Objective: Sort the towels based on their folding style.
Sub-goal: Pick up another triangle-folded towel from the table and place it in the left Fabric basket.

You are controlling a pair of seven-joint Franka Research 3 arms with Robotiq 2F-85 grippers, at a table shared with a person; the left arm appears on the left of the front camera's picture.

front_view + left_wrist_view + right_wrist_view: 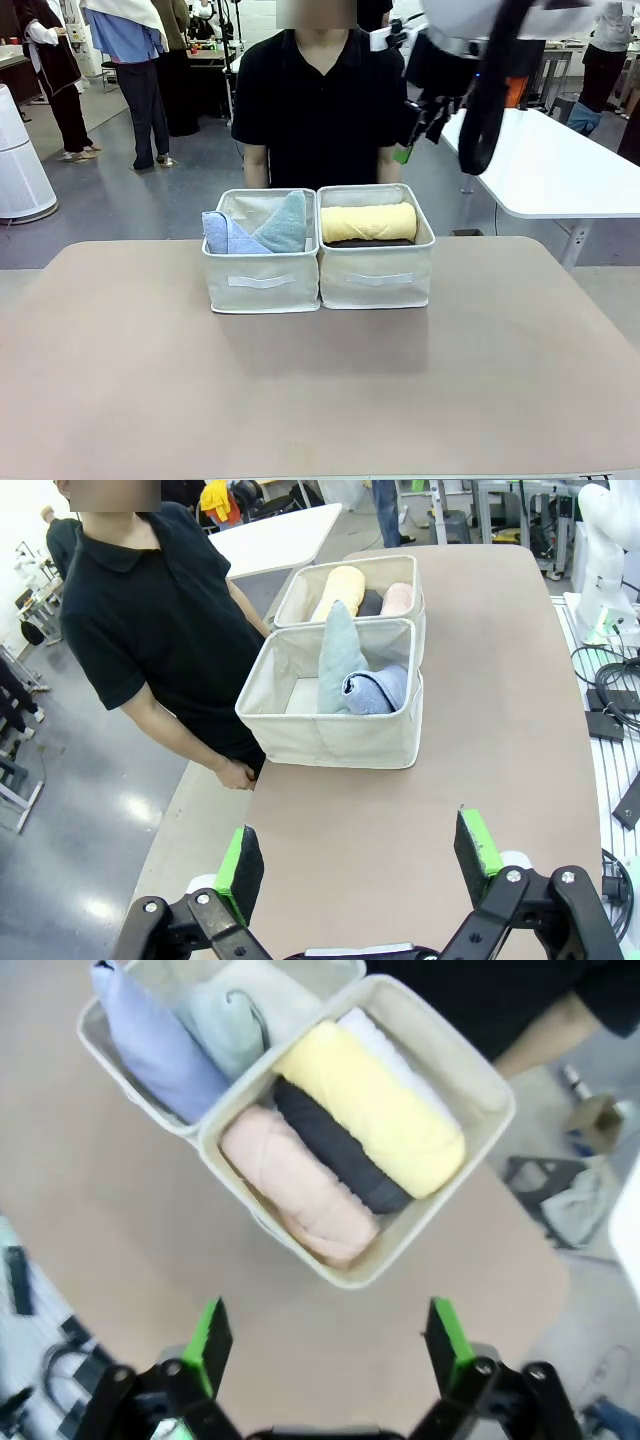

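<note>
Towels binned, below open right hand

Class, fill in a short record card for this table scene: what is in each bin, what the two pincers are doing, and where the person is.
left bin: light blue towel and grey-teal towel, both cone folds
right bin: yellow roll, dark grey roll, pink roll, white roll
left pincer: open, holding nothing, above the table
right pincer: open, holding nothing, above the right bin
person: standing behind the bins
</note>
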